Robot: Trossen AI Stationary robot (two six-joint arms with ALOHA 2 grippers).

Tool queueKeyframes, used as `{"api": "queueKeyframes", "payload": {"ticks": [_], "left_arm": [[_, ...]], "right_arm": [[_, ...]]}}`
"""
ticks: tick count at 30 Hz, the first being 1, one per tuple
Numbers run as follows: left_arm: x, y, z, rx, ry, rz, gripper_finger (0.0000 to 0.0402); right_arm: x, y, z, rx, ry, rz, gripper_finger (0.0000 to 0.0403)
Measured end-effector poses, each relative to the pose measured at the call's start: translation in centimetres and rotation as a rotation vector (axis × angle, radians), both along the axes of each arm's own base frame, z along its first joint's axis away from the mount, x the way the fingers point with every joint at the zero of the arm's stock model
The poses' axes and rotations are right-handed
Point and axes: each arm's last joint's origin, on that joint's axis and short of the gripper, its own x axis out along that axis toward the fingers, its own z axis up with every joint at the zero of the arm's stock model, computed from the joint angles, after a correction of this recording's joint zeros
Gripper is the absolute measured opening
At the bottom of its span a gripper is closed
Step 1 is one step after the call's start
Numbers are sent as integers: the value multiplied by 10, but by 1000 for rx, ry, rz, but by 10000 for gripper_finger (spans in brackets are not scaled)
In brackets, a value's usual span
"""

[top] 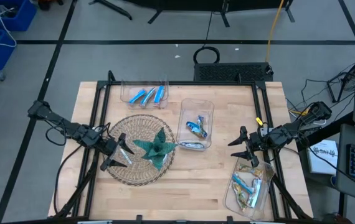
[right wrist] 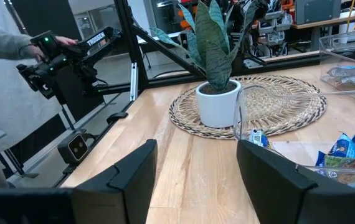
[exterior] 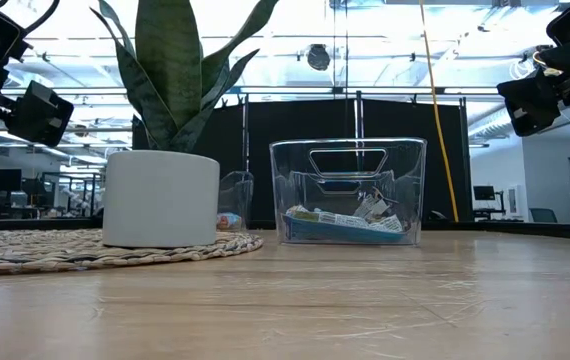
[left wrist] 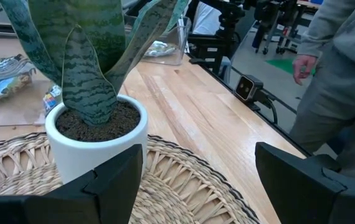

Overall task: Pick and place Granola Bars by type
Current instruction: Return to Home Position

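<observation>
Granola bars lie in three clear bins: blue ones (top: 145, 95) in the far-left bin, silver-blue ones (top: 196, 129) in the middle bin (exterior: 346, 190), and mixed blue and greenish-gold ones (top: 247, 186) in the near-right bin. My left gripper (top: 118, 154) (left wrist: 199, 180) is open above the woven mat, beside the potted plant (left wrist: 96, 134). My right gripper (top: 236, 147) (right wrist: 196, 180) is open above bare table, just on the far side of the near-right bin. Neither gripper holds anything.
A teal plant in a white pot (exterior: 161, 198) stands on a round woven mat (top: 141, 168) at the table's left. Bare wood lies between mat and right-hand bins. A person stands beyond the table's edge (left wrist: 339, 74), and a sleeve and hand (right wrist: 15, 46) show in the right wrist view.
</observation>
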Motion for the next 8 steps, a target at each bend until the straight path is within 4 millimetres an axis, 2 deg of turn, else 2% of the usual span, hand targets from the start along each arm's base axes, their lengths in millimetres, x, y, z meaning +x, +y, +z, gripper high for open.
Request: {"api": "queueKeyframes", "payload": {"ticks": [8], "left_arm": [[4, 8, -1, 21, 5, 172, 310]], "right_arm": [[0, 0, 0, -1, 0, 0, 215]]}}
